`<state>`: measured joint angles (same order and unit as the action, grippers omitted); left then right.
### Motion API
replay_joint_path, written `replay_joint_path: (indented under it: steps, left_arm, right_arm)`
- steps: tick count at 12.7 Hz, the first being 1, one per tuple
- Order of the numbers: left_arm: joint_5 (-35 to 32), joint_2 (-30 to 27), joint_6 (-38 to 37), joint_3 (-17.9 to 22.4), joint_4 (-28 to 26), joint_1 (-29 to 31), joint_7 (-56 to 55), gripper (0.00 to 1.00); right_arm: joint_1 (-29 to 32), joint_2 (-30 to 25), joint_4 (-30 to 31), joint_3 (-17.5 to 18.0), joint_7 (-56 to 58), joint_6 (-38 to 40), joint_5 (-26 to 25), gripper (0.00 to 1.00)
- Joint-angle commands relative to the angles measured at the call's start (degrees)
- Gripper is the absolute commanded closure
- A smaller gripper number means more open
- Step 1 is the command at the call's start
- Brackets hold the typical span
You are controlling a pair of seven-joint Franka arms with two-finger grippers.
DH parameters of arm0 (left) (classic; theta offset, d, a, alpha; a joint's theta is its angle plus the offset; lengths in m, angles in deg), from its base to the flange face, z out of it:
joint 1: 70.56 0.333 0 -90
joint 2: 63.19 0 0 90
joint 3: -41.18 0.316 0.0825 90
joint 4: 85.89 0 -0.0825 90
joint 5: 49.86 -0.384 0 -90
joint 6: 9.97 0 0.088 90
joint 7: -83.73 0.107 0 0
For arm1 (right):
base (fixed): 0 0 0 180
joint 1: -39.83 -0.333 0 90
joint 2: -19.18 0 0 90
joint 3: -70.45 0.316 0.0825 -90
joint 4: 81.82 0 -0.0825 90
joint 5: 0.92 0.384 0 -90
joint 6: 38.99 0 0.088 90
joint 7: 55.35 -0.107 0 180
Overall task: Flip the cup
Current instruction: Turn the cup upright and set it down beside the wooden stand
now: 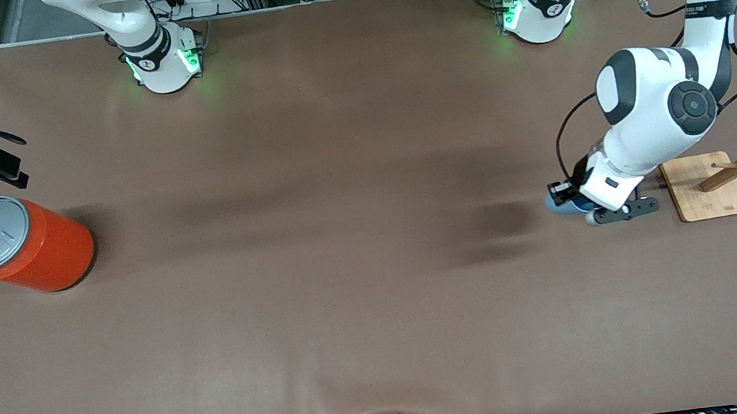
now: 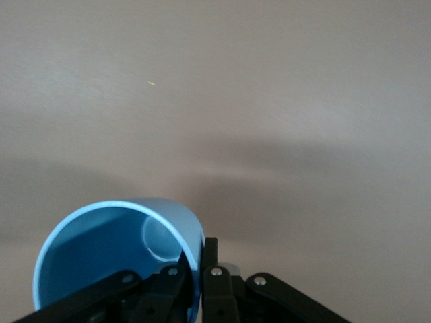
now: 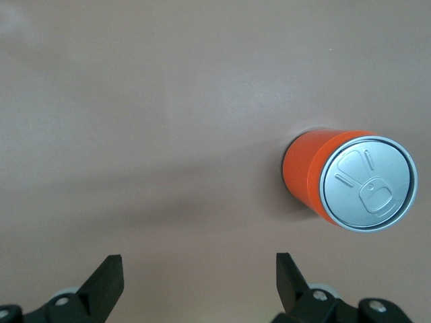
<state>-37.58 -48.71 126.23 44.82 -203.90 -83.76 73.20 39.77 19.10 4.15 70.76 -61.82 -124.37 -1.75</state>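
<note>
while the left gripper pinches the wall of the cup, one finger inside the rim and one outside, the light-blue cup hangs roughly upright well above the brown surface, just beside the wooden rack. well apart from that rack, the right gripper hangs spread wide near the orange can, holding nothing.

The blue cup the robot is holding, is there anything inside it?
Nothing shows inside the cup: only its darker blue wall and pale round bottom. The left hand grips its rim, one finger reaching inside and covering the part of the interior nearest it.
</note>
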Motion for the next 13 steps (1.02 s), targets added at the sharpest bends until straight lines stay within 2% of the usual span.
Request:
replay_joint_path:
  steps: [1, 6, 7, 8, 9, 11, 13]
  left_arm:
    - [-1.56, 1.68, 6.87, -0.21, -2.66, 1.86, -1.33, 1.00]
    - [-1.56, 6.43, 11.98, -0.21, -2.23, 1.43, -1.33, 0.98]
    - [-1.56, 6.70, 11.90, -0.21, -1.96, 1.34, -1.42, 0.78]
    - [-1.56, 6.71, 11.64, -0.21, -1.70, 1.34, -1.68, 0.35]
    - [-1.56, 6.45, 10.85, -0.21, -1.17, 1.68, -1.77, 0.00]
    - [-1.56, 4.00, 3.94, -0.21, 1.18, 1.86, -1.95, 0.00]
    - [-1.56, 1.88, -7.82, -0.12, 8.55, 3.17, -2.04, 0.00]
  right_arm:
    - [-0.38, -1.14, -0.10, 0.03, -0.12, 4.14, 0.29, 0.00]
    - [-0.47, -2.64, 1.73, 0.04, 0.41, 1.89, 0.56, 0.00]
    - [-0.38, -3.34, 2.70, 0.04, 0.41, 1.10, 0.56, 0.00]
    - [-0.29, -3.78, 3.49, 0.04, 0.49, 0.83, 0.56, 0.00]
    - [-0.38, -3.78, 3.50, 0.04, 0.50, 0.83, 0.56, 0.00]
    - [-0.38, -3.43, 2.98, 0.04, 0.58, 0.57, 0.56, 0.00]
    - [-0.55, -3.43, 2.71, 0.04, 1.37, 0.57, 0.47, 0.00]
